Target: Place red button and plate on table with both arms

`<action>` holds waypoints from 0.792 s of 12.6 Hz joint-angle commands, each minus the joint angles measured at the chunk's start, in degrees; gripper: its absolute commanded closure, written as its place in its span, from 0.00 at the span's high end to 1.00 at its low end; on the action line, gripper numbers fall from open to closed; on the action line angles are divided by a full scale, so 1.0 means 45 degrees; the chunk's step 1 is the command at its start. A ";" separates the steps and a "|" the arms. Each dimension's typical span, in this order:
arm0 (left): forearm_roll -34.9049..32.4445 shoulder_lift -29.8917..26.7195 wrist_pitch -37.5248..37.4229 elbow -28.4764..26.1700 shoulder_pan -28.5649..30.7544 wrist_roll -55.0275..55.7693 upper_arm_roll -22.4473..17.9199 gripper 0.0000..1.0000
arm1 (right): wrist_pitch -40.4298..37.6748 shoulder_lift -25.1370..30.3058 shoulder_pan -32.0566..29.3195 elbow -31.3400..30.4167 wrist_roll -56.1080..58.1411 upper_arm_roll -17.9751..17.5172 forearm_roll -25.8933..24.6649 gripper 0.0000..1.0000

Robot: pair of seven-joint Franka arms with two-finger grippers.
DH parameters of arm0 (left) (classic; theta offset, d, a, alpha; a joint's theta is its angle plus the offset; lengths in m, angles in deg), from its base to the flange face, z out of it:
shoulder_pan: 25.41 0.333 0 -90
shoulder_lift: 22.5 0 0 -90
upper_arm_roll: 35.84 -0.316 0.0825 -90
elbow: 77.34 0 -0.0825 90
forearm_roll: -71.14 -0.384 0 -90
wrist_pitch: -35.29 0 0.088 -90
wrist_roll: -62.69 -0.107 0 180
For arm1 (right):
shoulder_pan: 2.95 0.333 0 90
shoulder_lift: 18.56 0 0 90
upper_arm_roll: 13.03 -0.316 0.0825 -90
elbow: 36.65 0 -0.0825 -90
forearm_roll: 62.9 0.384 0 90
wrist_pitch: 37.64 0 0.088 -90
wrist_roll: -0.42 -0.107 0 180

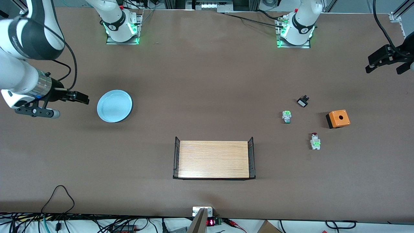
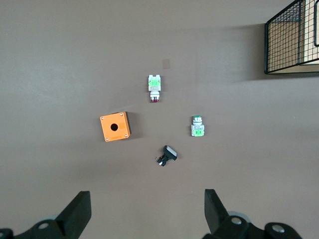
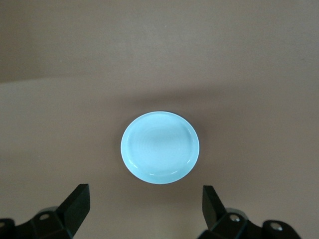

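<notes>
At the right arm's end of the table [image 1: 207,81], I am holding my right gripper [image 1: 81,97] with jaws spread and empty high above the table near the plate [image 1: 114,105], which is lying flat. Toward the left arm's end, the red button [image 1: 315,141] is lying nearer the camera than the orange box [image 1: 338,118]. My left gripper [image 1: 386,60] is hanging wide and empty. Both items look placed; I judge retreat comes next.

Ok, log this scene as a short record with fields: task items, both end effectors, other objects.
plate: on the table, toward the right arm's end
red button: lying on the table near the orange box
right end effector: open, empty, high above the table near the plate
left end effector: open, empty, at the left arm's end of the table
other objects: orange box, wooden tray
</notes>
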State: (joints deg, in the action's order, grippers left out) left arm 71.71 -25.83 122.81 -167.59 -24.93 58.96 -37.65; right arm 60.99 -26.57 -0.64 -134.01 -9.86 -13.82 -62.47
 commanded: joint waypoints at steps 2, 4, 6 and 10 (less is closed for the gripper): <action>-0.0167 0.0017 -0.0270 0.0251 0.0049 0.0086 0.0051 1.00 | -0.1526 -0.0155 0.0191 0.1829 -0.0314 0.0057 -0.0585 1.00; -0.0167 0.0036 -0.0270 0.0251 0.0049 0.0067 0.0051 1.00 | -0.1682 -0.0038 0.0152 0.2181 -0.0314 0.0154 -0.0605 1.00; -0.0167 0.0036 -0.0270 0.0251 0.0030 0.0047 0.0051 1.00 | -0.2092 0.0060 -0.0101 0.2494 -0.0256 0.0426 -0.0566 1.00; -0.0147 0.0036 -0.0270 0.0271 0.0049 0.0028 0.0051 1.00 | -0.2094 0.0198 -0.1040 0.2261 0.0541 0.0389 -0.0468 1.00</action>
State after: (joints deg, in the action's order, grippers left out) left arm 71.71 -25.83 122.76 -167.57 -24.93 58.96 -37.65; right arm 52.63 -26.11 -4.30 -123.65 -9.42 -11.58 -64.40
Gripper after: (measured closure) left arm 0.000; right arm 0.000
